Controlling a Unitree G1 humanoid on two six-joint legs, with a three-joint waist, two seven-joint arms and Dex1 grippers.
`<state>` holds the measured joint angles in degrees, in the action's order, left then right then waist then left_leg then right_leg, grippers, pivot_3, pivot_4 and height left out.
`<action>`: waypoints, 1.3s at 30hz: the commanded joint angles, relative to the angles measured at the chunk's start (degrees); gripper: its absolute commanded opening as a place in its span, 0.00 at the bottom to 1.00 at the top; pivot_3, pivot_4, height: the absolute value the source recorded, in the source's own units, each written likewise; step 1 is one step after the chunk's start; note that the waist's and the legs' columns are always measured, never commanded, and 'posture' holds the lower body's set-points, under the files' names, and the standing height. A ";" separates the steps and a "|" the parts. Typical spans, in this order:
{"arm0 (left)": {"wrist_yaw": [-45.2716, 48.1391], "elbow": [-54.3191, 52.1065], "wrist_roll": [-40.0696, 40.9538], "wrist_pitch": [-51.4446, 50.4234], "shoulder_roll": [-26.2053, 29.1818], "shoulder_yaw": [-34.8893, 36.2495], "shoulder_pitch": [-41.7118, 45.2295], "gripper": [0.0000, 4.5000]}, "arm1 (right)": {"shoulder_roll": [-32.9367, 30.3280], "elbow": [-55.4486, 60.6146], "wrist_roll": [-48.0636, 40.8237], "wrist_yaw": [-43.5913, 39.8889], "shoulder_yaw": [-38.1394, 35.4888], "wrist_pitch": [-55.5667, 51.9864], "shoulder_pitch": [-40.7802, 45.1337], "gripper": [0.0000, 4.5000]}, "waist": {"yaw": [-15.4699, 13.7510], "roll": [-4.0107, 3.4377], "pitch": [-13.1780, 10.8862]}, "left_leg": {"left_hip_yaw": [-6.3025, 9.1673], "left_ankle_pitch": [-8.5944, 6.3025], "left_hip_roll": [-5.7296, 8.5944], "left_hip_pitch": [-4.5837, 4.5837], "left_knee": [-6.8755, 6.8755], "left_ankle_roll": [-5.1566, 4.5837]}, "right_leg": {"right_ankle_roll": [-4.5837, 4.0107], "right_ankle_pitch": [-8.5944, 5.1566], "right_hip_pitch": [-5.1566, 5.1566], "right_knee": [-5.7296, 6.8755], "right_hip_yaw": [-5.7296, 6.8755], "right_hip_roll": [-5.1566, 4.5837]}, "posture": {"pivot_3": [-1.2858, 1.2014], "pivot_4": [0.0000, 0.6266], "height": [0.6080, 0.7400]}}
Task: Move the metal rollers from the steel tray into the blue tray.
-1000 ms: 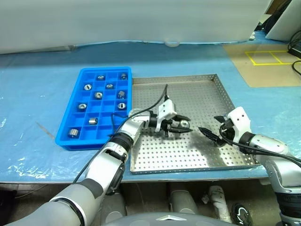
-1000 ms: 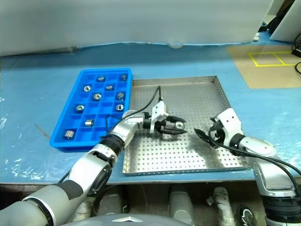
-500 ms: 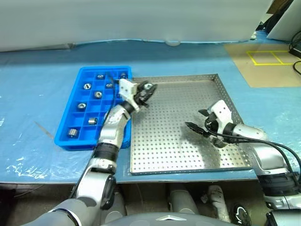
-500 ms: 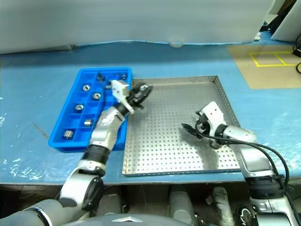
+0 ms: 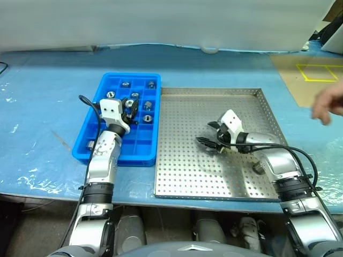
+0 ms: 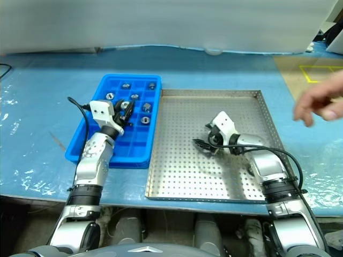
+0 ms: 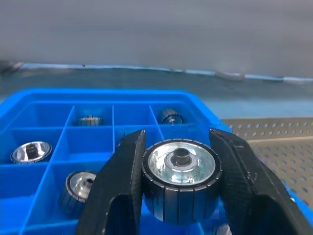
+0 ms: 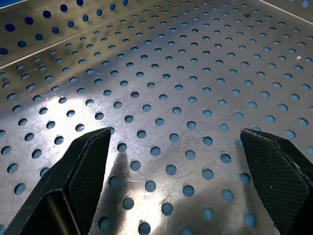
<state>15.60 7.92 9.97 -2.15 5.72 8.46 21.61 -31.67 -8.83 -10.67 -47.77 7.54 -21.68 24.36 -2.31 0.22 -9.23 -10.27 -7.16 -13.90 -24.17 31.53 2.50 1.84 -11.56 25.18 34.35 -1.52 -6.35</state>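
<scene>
My left gripper [image 5: 129, 107] is shut on a metal roller [image 7: 181, 180], a silvery hollow cylinder with a ribbed dark rim. It holds the roller just above the compartments in the middle of the blue tray [image 5: 107, 155]. Several metal rollers [image 5: 125, 84] lie singly in the blue tray's squares [image 7: 31, 152]. To the right, the steel tray [image 5: 214, 176] shows its perforated floor. My right gripper [image 5: 206, 134] hovers open over its middle, with nothing between its fingers [image 8: 88, 171]. A small grey piece [image 5: 258, 168], perhaps a roller, lies beside my right forearm.
A person's hand [image 5: 328, 104] reaches in at the right edge, above the blue table cover [image 5: 43, 107]. A brown board with yellow tape [image 5: 316, 72] lies at the back right. A pale wall runs along the table's far side.
My left gripper has carried the roller leftward from over the steel tray to above the blue tray. My right gripper has moved towards the steel tray's middle. A person's hand has appeared at the right.
</scene>
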 commanded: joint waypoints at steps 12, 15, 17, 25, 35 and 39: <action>-2.62 -9.09 0.61 -8.85 2.70 -1.07 -7.10 0.38 | 2.12 -3.32 1.92 -1.95 0.48 3.42 2.82 0.99 | -0.47 -0.02 0.02 | 0.00 0.06 0.01 0.13 -0.11 0.12 | 0.00 0.00 -0.01 0.09 0.00 -0.01 | 0.52 0.24 1.00; -1.42 -9.63 0.84 -9.45 3.07 -1.97 -7.12 0.38 | 2.36 -3.55 2.16 -2.07 0.54 3.66 2.95 0.99 | -0.71 -0.02 0.02 | 0.00 0.06 0.02 0.13 -0.11 0.12 | 0.00 0.00 -0.02 0.09 0.00 -0.01 | 0.53 0.24 1.00; -1.03 -9.53 1.10 -10.00 2.99 -2.25 -7.01 0.38 | 2.38 -3.45 2.44 -2.09 0.58 3.77 2.71 0.99 | -0.85 -0.03 0.02 | 0.00 0.06 0.02 0.12 -0.12 0.12 | 0.00 0.00 -0.01 0.08 0.00 -0.01 | 0.52 0.24 1.00; 1.25 -7.47 0.85 -11.17 3.68 -3.28 -5.43 0.38 | 2.04 -2.50 3.01 -1.81 0.00 3.35 1.79 0.99 | -1.64 -0.03 0.03 | 0.00 0.07 0.02 0.14 -0.10 0.13 | 0.00 0.00 -0.02 0.11 -0.01 -0.01 | 0.52 0.24 1.00; 1.91 -4.89 0.60 -11.66 4.29 -2.86 -3.53 0.38 | 2.05 -1.51 2.92 -1.11 -0.21 3.04 0.89 0.99 | -1.72 -0.05 0.04 | 0.01 0.11 0.02 0.24 -0.06 0.20 | 0.01 0.00 -0.04 0.30 -0.03 -0.01 | 0.51 0.24 1.00; 2.10 -4.02 1.01 -10.97 3.81 -2.85 -2.81 0.74 | 1.84 -1.26 2.87 -0.95 -0.32 3.05 0.64 0.99 | -1.72 -0.06 0.05 | 0.02 0.12 0.03 0.27 -0.06 0.22 | 0.01 0.00 -0.06 0.32 -0.03 -0.01 | 0.51 0.24 1.00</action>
<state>17.39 2.66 10.25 -13.55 9.70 5.73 18.83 -29.21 -12.67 -7.82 -48.79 8.20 -19.15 25.14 -4.04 0.16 -9.18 -10.25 -7.03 -13.87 -23.90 31.48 2.72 1.86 -11.56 25.11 34.67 -1.55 -6.36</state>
